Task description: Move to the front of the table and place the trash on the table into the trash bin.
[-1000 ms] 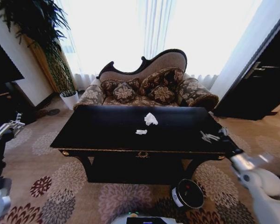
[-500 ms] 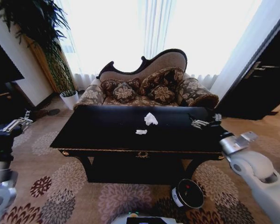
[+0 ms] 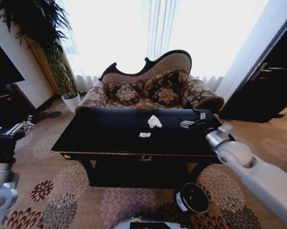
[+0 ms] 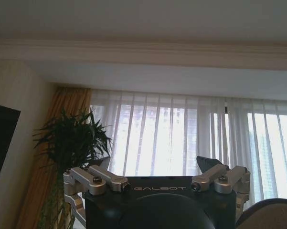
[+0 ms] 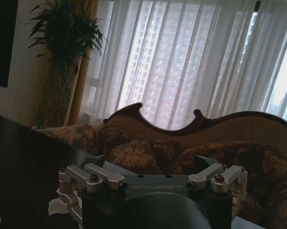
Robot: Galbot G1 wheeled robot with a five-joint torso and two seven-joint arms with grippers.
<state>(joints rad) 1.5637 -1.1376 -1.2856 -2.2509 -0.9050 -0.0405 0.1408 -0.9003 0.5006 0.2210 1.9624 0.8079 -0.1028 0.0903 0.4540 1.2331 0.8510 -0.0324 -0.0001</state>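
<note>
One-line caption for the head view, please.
Right gripper reaches over the black table toward the crumpled tissue and paper scrap; trash bin stands on the carpet in front.

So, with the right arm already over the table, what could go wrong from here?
1. The right gripper, jaws open, hangs over the table beside the crumpled tissue; a low sweep could push this light piece away.
2. The paper scrap is small and flat on the glossy top, so the jaws may slip over it.
3. The trash bin sits by the table's front leg, so a drop could miss.
</note>
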